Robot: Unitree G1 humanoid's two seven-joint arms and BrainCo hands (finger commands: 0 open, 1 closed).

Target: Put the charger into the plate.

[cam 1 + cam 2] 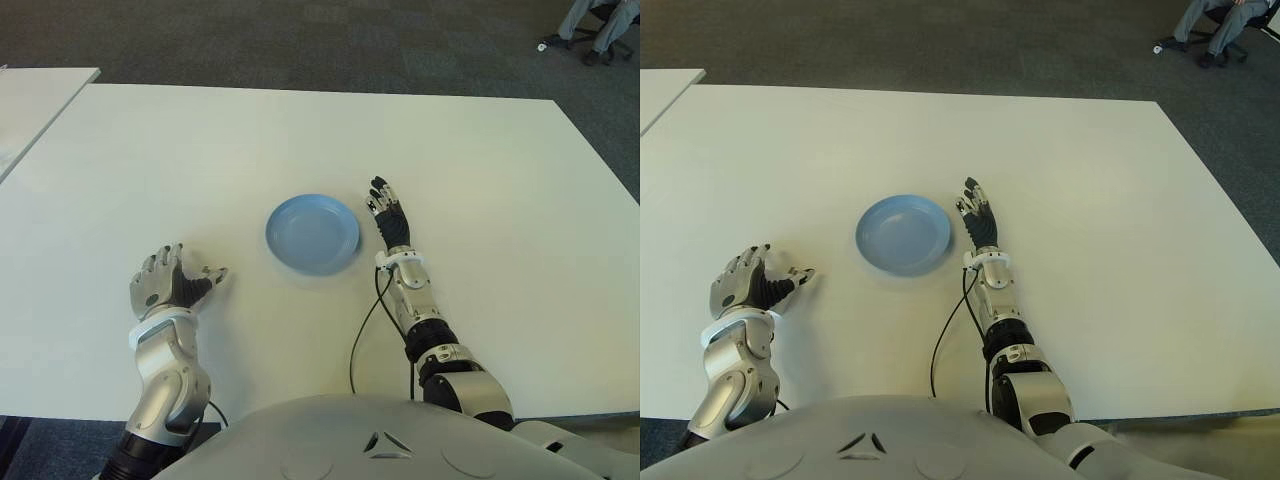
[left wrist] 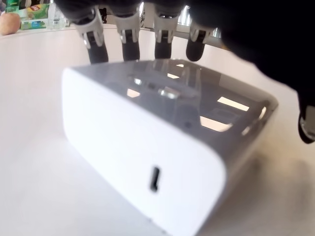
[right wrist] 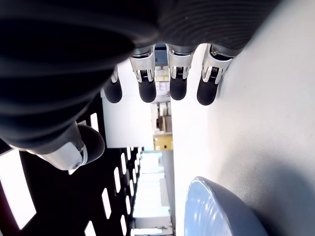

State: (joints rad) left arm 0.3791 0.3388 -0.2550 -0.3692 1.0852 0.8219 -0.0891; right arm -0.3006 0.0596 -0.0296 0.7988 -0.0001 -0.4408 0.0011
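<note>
Fingers of the left hand (image 1: 165,282) arch open over the charger (image 2: 162,152); right hand (image 1: 390,215) is held on edge beside the plate (image 1: 312,234).

One blue plate (image 1: 312,234) sits near the middle of one white bench (image 1: 480,160). One white charger (image 2: 162,147) lies under the left robot hand (image 1: 165,281), at about eight o'clock from the plate. There are two robot hands in all; the right robot hand (image 1: 390,216) shows at three o'clock of the plate. One dark cable (image 1: 362,330) runs beside the right forearm. A second bench (image 1: 30,100) shows at ten o'clock.
</note>
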